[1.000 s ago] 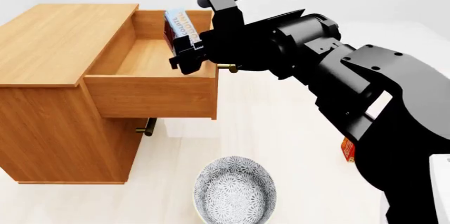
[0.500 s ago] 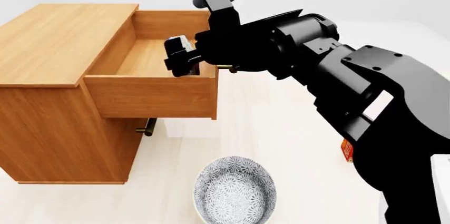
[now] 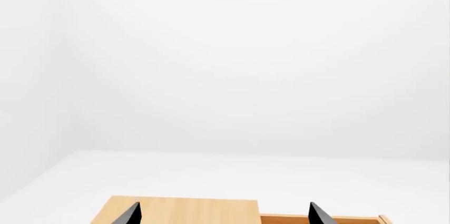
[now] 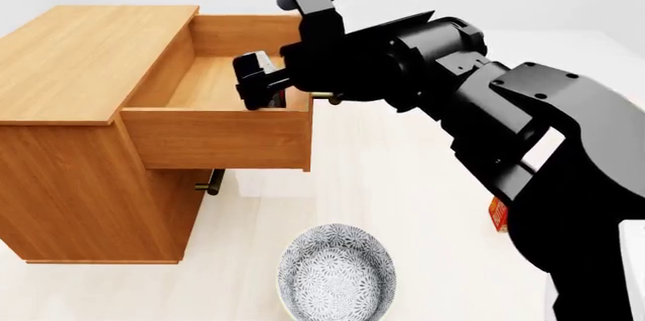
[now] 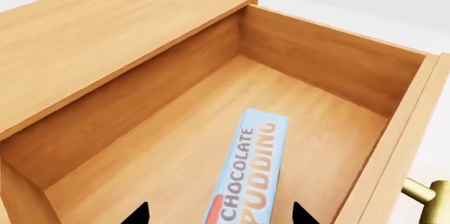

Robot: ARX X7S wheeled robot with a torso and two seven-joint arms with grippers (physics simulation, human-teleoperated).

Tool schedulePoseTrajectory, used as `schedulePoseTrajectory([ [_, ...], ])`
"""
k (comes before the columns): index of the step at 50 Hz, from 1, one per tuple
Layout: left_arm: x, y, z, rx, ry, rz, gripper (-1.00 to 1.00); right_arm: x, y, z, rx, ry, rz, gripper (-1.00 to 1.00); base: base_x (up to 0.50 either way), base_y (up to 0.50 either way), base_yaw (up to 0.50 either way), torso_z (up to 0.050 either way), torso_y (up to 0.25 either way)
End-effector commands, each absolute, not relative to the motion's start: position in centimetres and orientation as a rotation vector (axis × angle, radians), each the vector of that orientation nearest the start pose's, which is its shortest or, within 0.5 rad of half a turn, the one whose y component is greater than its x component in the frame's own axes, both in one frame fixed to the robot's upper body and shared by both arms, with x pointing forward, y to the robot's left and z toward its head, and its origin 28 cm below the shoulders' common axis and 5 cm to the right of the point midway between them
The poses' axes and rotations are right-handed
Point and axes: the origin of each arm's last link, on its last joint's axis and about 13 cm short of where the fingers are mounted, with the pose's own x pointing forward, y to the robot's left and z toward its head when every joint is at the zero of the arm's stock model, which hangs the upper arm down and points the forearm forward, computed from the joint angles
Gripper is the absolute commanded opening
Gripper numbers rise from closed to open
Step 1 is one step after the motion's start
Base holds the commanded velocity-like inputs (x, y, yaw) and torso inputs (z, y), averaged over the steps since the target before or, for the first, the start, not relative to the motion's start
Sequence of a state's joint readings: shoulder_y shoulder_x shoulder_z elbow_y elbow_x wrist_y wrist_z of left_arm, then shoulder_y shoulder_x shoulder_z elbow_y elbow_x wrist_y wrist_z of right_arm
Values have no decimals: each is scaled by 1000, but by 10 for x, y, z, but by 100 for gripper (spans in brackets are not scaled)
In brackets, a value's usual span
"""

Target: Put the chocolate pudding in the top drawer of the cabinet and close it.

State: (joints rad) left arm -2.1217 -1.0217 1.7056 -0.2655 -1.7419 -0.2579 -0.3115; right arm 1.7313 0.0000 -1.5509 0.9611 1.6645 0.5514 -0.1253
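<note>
In the top drawer (image 5: 309, 97), light-blue chocolate pudding (image 5: 250, 171)

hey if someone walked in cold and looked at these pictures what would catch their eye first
Probably the big black right arm reaching across the head view, its right gripper low inside the pulled-out top drawer of the wooden cabinet. In the right wrist view the chocolate pudding sits in that drawer between the open fingertips. A patterned bowl sits on the floor in front of the cabinet.
</note>
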Motion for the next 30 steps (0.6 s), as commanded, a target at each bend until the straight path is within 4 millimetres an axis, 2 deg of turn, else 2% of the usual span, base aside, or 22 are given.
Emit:
schedulePoseTrajectory([
  [1, 299, 356, 390, -22, -141, 12, 100, 396, 2, 304, -92, 363, 701, 100, 0, 0, 0, 0, 0],
  [18, 298, 354, 391, -24, -142, 4, 100, 396, -1, 345, -39, 232, 683, 100, 0, 0, 0, 0, 0],
  [23, 296, 352, 388, -27, -141, -8, 100, 398, -9, 360, -25, 183, 658, 100, 0, 0, 0, 0, 0],
  [30, 295, 346, 382, -30, -137, -34, 100, 404, -36, 382, -3, 122, 567, 100, 0, 0, 0, 0, 0],
])
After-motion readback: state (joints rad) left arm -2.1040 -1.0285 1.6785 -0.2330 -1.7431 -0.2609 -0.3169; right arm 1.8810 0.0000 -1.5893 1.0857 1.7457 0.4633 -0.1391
